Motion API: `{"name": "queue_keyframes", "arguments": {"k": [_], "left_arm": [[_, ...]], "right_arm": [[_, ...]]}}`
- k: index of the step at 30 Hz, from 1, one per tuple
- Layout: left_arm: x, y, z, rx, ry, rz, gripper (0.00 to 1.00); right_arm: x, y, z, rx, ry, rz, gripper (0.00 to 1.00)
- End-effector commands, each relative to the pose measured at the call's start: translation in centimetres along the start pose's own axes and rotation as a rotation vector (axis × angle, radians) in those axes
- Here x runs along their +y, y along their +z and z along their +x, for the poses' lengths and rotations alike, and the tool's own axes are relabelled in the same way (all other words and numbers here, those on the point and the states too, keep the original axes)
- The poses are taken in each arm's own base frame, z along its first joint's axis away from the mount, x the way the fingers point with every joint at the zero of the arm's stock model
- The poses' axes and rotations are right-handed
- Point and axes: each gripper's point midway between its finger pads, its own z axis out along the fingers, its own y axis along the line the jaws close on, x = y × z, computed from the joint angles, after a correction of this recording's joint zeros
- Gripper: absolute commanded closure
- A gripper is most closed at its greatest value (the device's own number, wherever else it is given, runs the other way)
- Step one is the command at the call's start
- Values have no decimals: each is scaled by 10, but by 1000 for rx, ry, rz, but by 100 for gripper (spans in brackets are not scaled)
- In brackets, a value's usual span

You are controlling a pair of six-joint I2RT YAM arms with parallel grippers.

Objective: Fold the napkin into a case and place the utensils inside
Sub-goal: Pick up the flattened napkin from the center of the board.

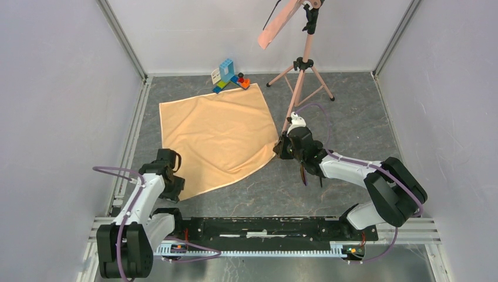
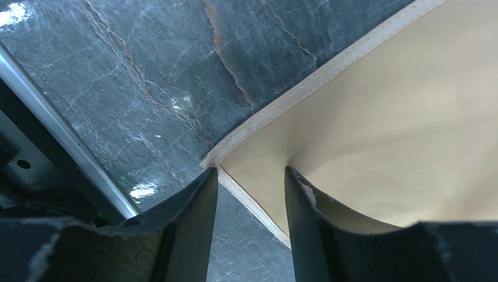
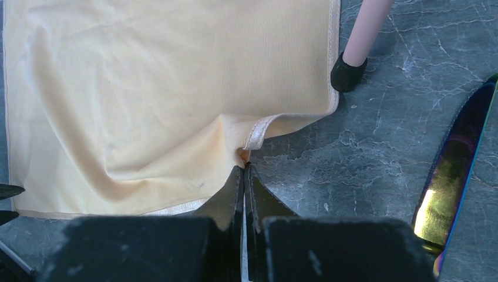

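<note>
— What do we lose from above?
— The fingertips of the left tool [image 1: 177, 192] sit under its own wrist at the near left corner of the napkin [image 1: 217, 138], so we cannot tell whether they touch cloth there. The head of the tripod [image 1: 302, 64] runs off the top edge, and the blocks [image 1: 230, 76] by the far edge of the worktop [image 1: 264, 188] are too small to count.
— And the wrist views?
— On the right, the bit of napkin nipped in the right tool [image 3: 244, 176] is hidden between its fingers [image 3: 226, 197], and the iridescent utensil [image 3: 452, 170] is cut by the right and bottom edges. On the left, the napkin runs off the top and right edges.
</note>
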Motion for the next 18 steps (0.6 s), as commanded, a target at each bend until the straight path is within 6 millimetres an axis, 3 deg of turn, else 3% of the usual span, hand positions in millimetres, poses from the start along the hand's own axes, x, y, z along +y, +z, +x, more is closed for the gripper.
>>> {"name": "queue_keyframes", "arguments": {"k": [1, 8, 15, 18], "left_arm": [[-2, 6, -3, -18, -26, -9, 45], [-7, 7, -11, -53, -40, -17, 41], [-18, 29, 14, 54, -73, 34, 56], [-20, 29, 6, 17, -51, 26, 67]], "right_arm": [[8, 2, -14, -43, -2, -36, 100], [8, 2, -17, -50, 2, -36, 100], [9, 0, -20, -58, 4, -37, 100], [8, 0, -20, -56, 4, -36, 100]]}}
